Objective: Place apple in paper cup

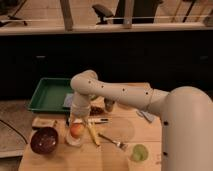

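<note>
The apple [76, 131], orange-red with a yellowish patch, sits in the mouth of the short whitish paper cup [73, 141] at the table's left front. My gripper [79, 120] hangs straight down over it from the white arm, right above the apple's top. I cannot tell whether it touches the fruit. The cup stands upright, and its lower wall shows below the apple.
A dark maroon bowl [44, 140] stands just left of the cup. A green tray [47, 95] lies behind. A yellow stick-like item [93, 134], a fork [113, 142] and a pale green round thing [139, 152] lie to the right.
</note>
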`<state>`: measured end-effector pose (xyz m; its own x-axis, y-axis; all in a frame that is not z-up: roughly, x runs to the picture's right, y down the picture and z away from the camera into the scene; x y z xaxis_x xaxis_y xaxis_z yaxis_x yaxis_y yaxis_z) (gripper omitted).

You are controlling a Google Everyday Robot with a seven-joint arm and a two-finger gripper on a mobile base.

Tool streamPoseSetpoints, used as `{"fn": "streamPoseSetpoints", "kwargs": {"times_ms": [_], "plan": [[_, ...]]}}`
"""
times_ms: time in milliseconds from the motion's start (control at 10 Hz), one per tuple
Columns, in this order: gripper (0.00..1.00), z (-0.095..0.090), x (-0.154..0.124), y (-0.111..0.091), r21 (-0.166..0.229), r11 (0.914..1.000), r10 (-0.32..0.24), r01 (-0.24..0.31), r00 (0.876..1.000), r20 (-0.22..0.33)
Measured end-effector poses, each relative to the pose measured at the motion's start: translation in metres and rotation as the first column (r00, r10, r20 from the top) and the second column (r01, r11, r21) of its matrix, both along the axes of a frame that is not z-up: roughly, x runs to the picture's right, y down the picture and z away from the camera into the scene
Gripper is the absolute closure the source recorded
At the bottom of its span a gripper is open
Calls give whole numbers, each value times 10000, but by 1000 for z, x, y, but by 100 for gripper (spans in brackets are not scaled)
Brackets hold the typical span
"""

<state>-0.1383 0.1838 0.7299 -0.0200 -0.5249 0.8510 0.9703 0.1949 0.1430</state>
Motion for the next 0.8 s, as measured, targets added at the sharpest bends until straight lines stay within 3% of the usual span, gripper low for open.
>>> {"fn": "streamPoseSetpoints", "kwargs": {"times_ms": [800], "plan": [[20, 2, 4, -1, -44, 10000, -7, 8, 9997, 261]]}}
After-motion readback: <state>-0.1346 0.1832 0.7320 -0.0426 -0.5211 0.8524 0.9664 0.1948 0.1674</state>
